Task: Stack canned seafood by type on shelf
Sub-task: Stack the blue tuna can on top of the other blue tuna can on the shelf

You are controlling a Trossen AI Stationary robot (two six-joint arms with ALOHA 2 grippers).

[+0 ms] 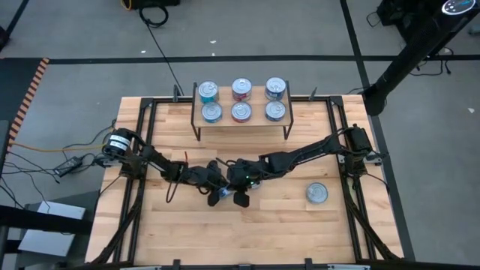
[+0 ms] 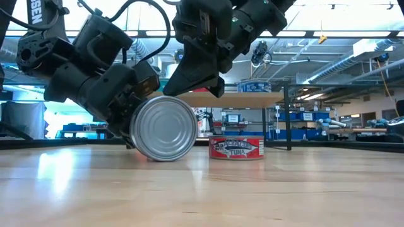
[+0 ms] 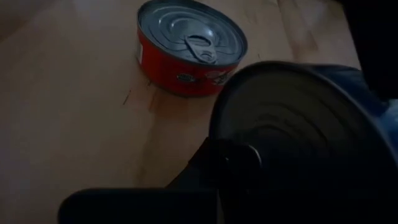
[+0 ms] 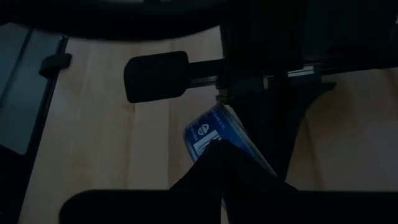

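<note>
High view: shelf (image 1: 241, 127) stands at the far edge of the desk (image 1: 187, 232), six tins (image 1: 241, 89) on its plank top in two rows of three, all upright, silver lids up. Left column teal-blue labels, middle column red, right column blue. Both arms reach in and meet just in front of the shelf, near desk centre.

Left gripper (image 1: 217, 193) is closed beside a blue-label tin (image 2: 165, 128). Low view shows this tin tipped on its edge: flat silver face toward the low camera, round axis roughly level with the desk, rim touching or nearly touching the wood. Left wrist view shows the same tin's silver end (image 3: 305, 124) close up beside the dark fingers.

Right gripper (image 2: 197, 79) is closed, nothing in it, hanging just above and beside the tipped tin, closer to the shelf. Right wrist view shows the blue label (image 4: 219, 137) beyond its own fingers.

Red tuna tin (image 2: 237, 148) sits flat on the desk, lid up, axis vertical, between the tipped tin and the shelf in the low view; pull-tab visible in the left wrist view (image 3: 186, 53).

One more tin (image 1: 317, 193) lies flat on the desk in front of the shelf toward the right arm's side, well apart from the grippers.
</note>
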